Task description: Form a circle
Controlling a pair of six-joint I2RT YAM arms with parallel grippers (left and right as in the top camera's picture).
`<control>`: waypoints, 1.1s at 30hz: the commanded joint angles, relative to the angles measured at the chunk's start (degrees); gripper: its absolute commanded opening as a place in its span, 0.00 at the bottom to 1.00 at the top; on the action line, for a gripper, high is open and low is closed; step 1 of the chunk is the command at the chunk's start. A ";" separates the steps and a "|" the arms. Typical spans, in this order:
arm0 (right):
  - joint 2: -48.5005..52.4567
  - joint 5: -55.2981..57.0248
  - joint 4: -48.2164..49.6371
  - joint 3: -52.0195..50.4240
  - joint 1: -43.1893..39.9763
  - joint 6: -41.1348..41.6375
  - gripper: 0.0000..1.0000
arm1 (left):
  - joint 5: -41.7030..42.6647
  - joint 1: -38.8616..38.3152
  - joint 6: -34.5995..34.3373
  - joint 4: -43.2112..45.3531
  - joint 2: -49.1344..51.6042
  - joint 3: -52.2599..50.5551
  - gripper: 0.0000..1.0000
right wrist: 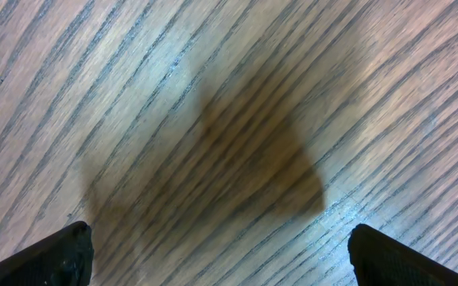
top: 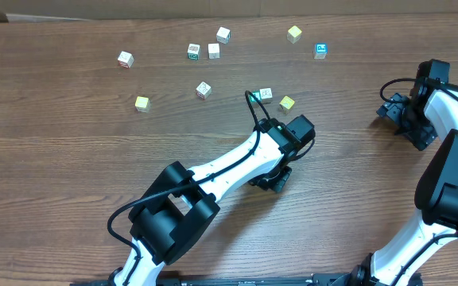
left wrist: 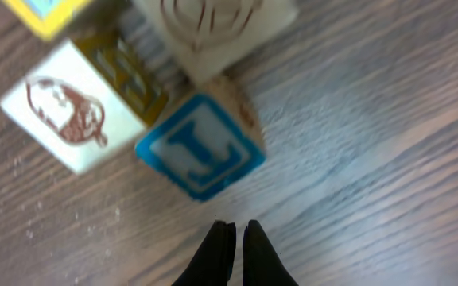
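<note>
Pressing together (seemingly empty): left fingers (left wrist: 219, 253)

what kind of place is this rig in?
Probably a robotics lab bench rather than a home: a left arm and right arm work at a wood-grain table, with small toy cubes scattered like test props. Little beyond the tabletop shows.
</note>
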 commanded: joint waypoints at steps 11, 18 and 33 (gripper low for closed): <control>-1.55 0.17 0.15 -0.22 0.11 0.22 1.00 | -9.44 0.39 -1.90 -2.23 0.42 0.46 0.04; -1.55 0.17 0.15 -0.22 0.11 0.22 1.00 | -9.20 1.42 -1.92 0.66 0.42 0.33 0.04; -1.55 0.17 0.15 -0.22 0.11 0.22 1.00 | -4.79 1.60 -1.88 3.76 0.42 0.28 0.04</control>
